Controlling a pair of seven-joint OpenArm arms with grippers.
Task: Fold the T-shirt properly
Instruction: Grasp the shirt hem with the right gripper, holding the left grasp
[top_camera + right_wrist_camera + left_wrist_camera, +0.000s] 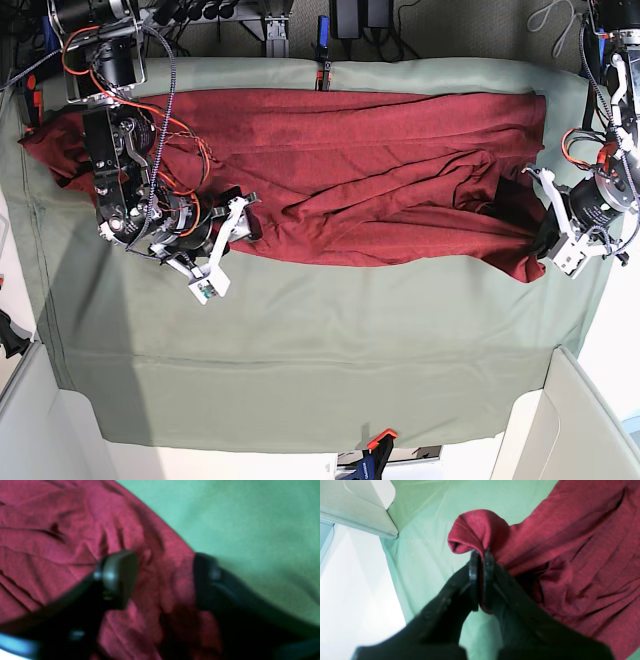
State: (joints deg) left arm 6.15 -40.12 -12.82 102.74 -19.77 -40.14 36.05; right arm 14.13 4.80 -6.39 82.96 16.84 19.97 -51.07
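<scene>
The dark red T-shirt [380,170] lies spread and wrinkled across the far half of the pale green table cloth [300,340]. At the shirt's lower corner on the base view's right, my left gripper [545,250] is shut on it. In the left wrist view the gripper [481,555] pinches a raised fold of the T-shirt [582,542] between its jaws. On the base view's left my right gripper [243,215] sits at the shirt's near edge. Its jaws stand apart in the right wrist view [162,580], straddling a bunch of the T-shirt [50,530], one finger [120,577] resting on the cloth.
White panels stand at the near corners [590,420] and beside the left gripper [357,505]. An orange clamp [378,440] holds the table cloth at the near edge and a blue one [322,50] at the far edge. Cables hang behind the table.
</scene>
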